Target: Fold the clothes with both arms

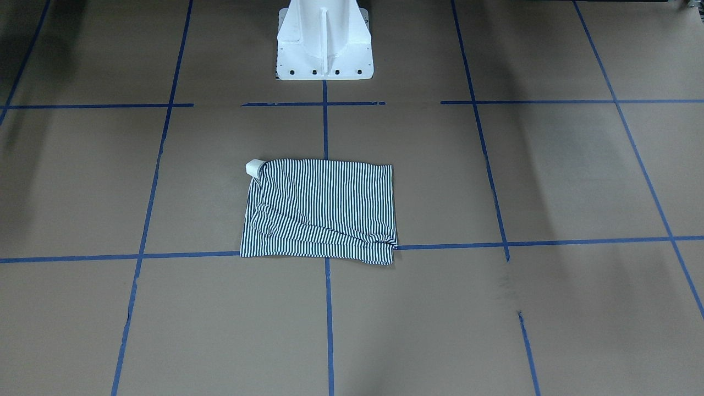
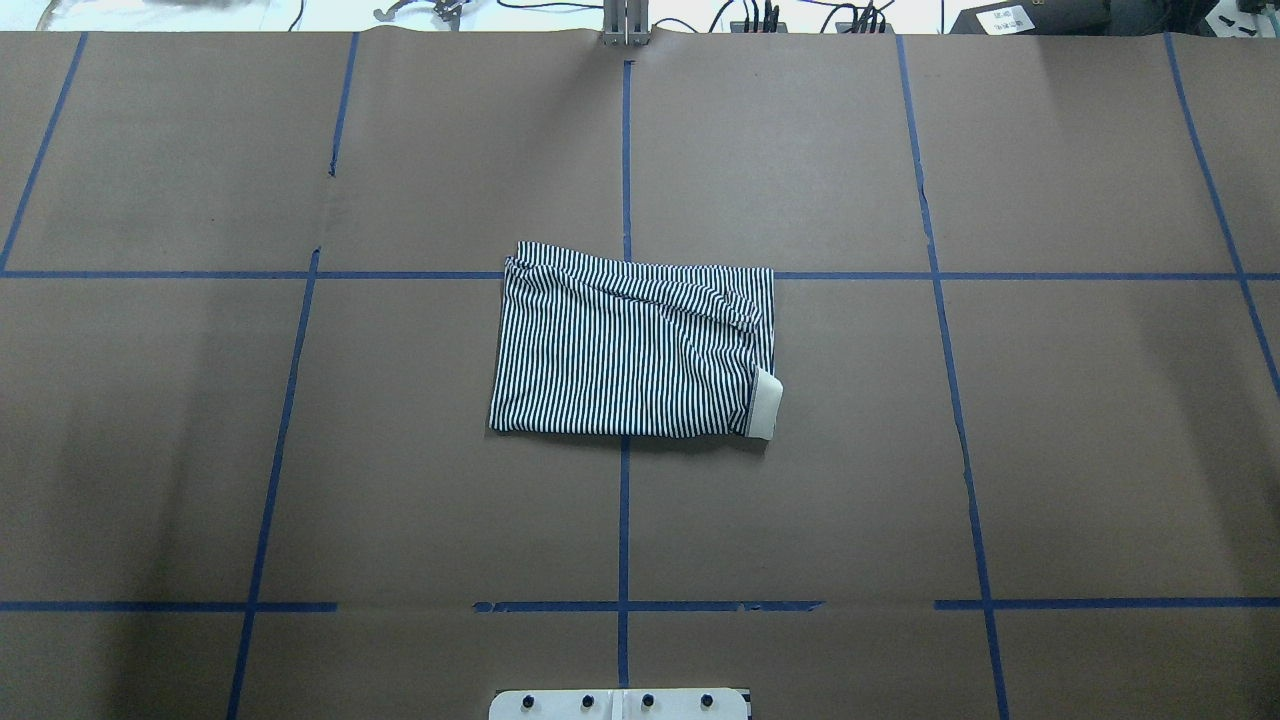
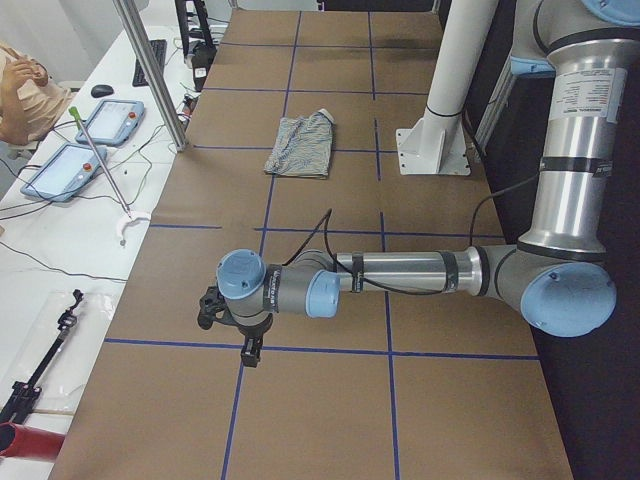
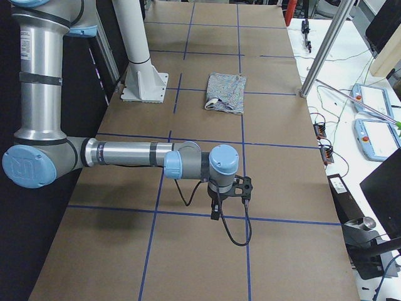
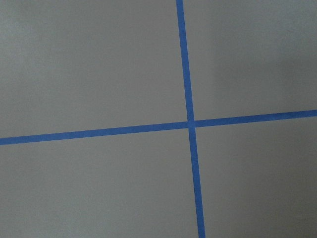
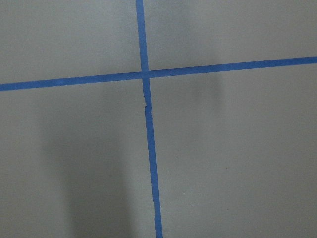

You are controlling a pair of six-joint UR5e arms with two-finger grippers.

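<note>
The shirt (image 2: 635, 345) is laid in the middle of the table (image 2: 180, 450), just ahead of the white base (image 1: 324, 44). It is already folded into a small block. The cream collar (image 2: 766, 403) pokes out at the near corner on the robot's right. Some wrinkles can be seen along the far edge.

The left arm (image 3: 400, 272) is held low over the table, well apart from the shirt, and so is the right arm (image 4: 125, 152) on the other side. The left gripper (image 3: 248, 350) and the right gripper (image 4: 215, 212) are shown only from the side, so it cannot be told if they are wide or narrow. No cloth is held by either one. Only bare table and blue tape (image 5: 187, 74) is seen by the wrist cameras.

The folding looks done, or nearly done. If one more fold is wanted, both arms must first be brought in to the shirt's edges.
</note>
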